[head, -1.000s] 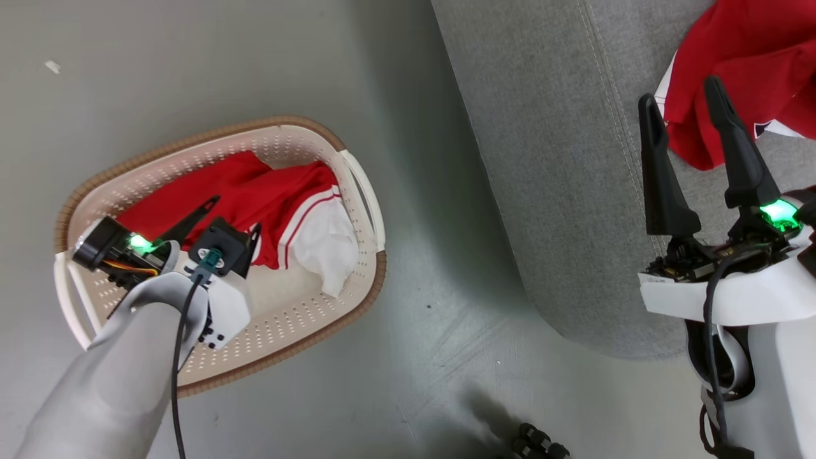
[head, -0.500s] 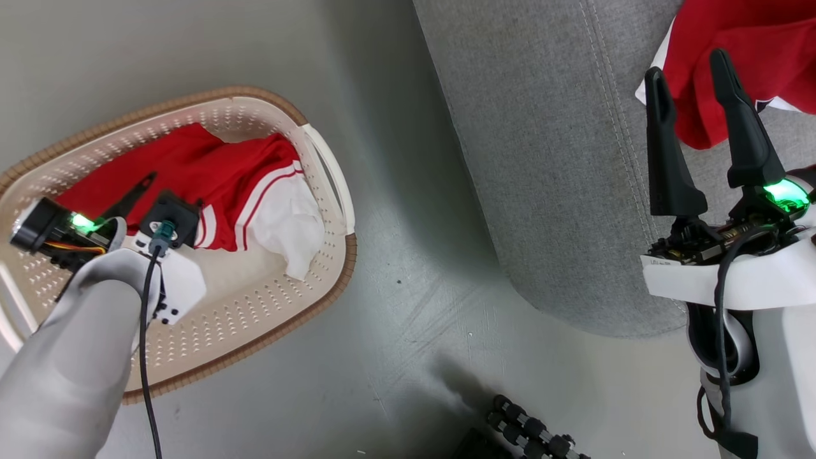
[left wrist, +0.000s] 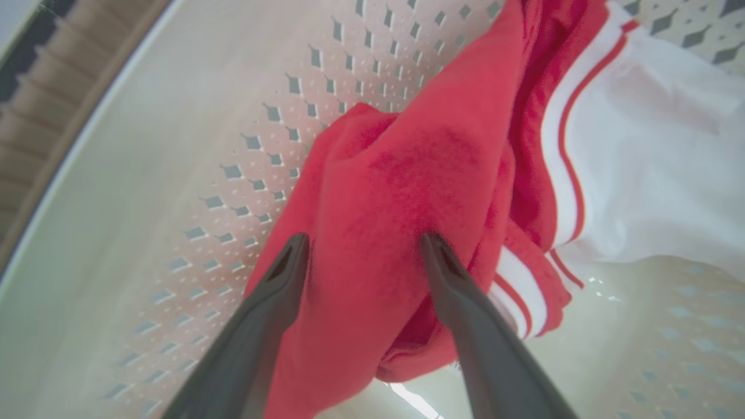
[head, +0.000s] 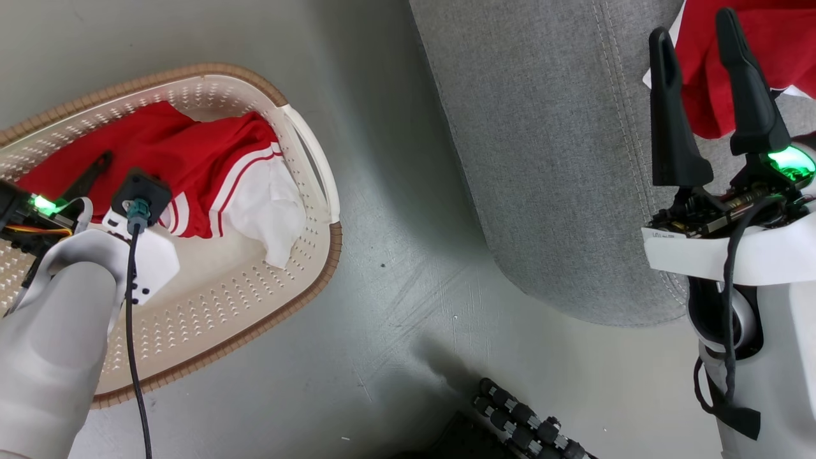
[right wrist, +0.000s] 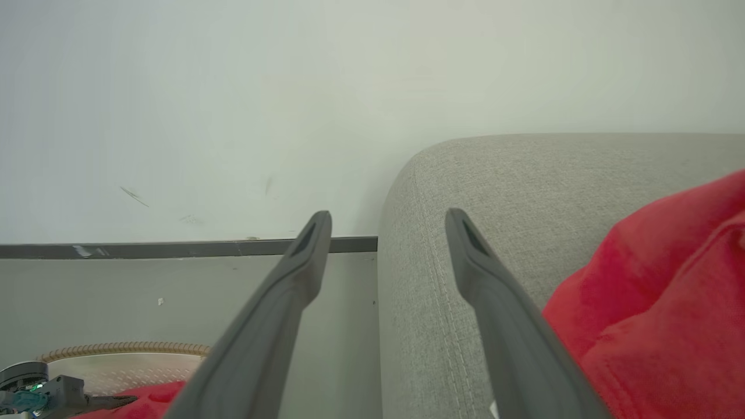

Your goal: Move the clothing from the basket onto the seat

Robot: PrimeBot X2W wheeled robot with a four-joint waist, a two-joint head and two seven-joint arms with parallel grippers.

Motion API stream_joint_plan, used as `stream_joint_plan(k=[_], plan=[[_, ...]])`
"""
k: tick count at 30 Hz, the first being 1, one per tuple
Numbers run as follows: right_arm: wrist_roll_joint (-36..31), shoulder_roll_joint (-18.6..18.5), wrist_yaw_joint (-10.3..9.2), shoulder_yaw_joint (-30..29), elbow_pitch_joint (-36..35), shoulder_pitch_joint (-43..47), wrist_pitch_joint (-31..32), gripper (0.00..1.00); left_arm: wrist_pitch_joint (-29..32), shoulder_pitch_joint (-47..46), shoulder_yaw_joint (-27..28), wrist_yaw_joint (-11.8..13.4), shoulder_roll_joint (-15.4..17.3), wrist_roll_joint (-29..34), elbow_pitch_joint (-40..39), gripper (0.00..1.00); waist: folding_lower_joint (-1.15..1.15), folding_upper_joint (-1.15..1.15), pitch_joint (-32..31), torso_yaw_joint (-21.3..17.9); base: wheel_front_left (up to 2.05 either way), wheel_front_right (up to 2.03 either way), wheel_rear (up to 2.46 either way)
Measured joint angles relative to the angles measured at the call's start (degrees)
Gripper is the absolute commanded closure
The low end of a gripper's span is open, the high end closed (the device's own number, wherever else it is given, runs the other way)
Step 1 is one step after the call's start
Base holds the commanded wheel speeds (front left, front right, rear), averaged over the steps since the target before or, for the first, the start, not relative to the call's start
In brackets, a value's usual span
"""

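Two red garments are showing. One red-and-white garment (head: 191,153), with striped trim and a white panel, is lying crumpled in the single cream laundry basket (head: 331,242), which is sitting on the grey floor (head: 395,287) at about 9 o'clock in the head view. The other red garment (head: 784,38) is lying on the one grey-green sofa seat (head: 542,159), up at 1 o'clock.

The left hand (left wrist: 364,241) is reaching down into the basket with its two dark fingers spread wide. They are straddling a raised red fold of the garment, tips touching the fabric without pinching it. The right hand (head: 693,25) is hovering over the seat at 2 o'clock, fingers wide apart and gripping nothing, just beside the second garment.
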Motion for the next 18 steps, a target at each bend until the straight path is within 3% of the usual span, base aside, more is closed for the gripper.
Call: stream_joint_plan(k=[2,3,5,7,18], plan=[[0.32,0.00,0.00,0.02,0.02,-0.37,0.00,0.00,-0.01,-0.55,0.00,0.36,0.00,0.00,0.26,0.00,0.00,0.00,0.35,-0.19,0.00,0.00,0.00],[0.38,0.00,0.00,0.02,0.12,-0.36,0.00,0.00,-0.01,-0.76,-0.02,0.36,0.00,0.00,0.45,0.09,0.00,0.00,0.50,-0.28,0.00,0.00,0.00],[0.40,0.00,0.00,0.07,0.35,-0.37,0.00,0.00,-0.01,-1.23,-0.03,0.46,0.03,0.01,0.93,0.59,0.00,0.00,0.77,-0.47,0.00,0.00,0.00],[0.44,0.00,0.00,0.11,0.65,-0.46,0.00,0.00,-0.09,-1.43,-0.11,0.53,0.01,0.02,1.08,1.00,0.00,0.00,0.94,-0.69,0.00,0.00,0.00],[1.46,0.01,0.00,0.04,1.51,-2.31,0.00,0.00,-2.21,-1.44,-0.69,0.52,-1.00,0.03,0.65,1.00,0.00,0.00,0.51,-0.91,0.00,0.00,0.00]])
